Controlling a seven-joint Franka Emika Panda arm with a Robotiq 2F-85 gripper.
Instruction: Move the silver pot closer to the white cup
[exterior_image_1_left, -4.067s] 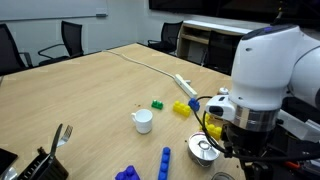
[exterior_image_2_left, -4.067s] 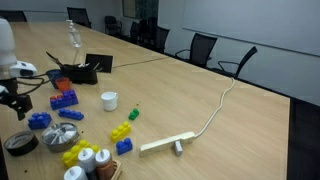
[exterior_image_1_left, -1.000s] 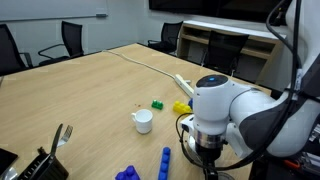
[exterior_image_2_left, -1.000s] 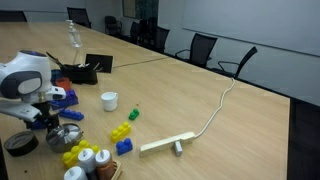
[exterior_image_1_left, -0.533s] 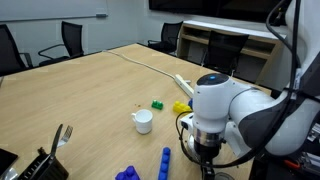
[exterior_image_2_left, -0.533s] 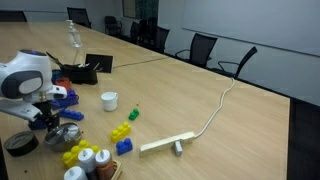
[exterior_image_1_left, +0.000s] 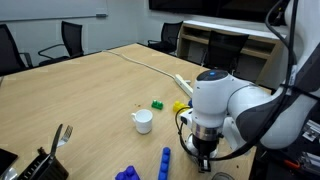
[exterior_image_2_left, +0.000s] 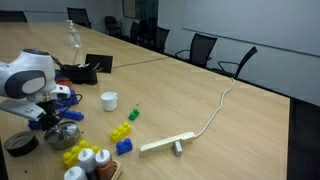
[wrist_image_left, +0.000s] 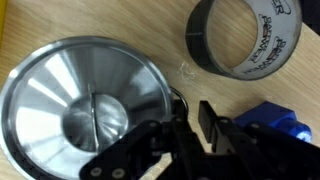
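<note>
The silver pot (wrist_image_left: 80, 100) fills the left of the wrist view, shiny and round, on the wooden table. My gripper (wrist_image_left: 190, 125) is down at its right rim, with the jaws drawn close together at the wire handle. One dark finger (wrist_image_left: 205, 120) stands just outside the wall. In both exterior views the arm hangs over the pot (exterior_image_2_left: 63, 135) but hides most of it only in the first; the gripper (exterior_image_1_left: 203, 160) is low at the table. The white cup (exterior_image_1_left: 143, 121) (exterior_image_2_left: 109, 100) stands apart from the pot, upright, with its handle showing.
A black tape roll (wrist_image_left: 245, 35) (exterior_image_2_left: 20, 143) lies beside the pot, and a blue block (wrist_image_left: 275, 120) is right next to the fingers. Green (exterior_image_1_left: 157, 103), yellow (exterior_image_1_left: 183, 108) and blue blocks (exterior_image_1_left: 165, 160) are scattered around. A power strip (exterior_image_1_left: 185, 85) and a black tray (exterior_image_1_left: 40, 165) lie farther off.
The jaws have closed in from wide open at the pot's wire handle. The arm has moved down and sideways to the pot.
</note>
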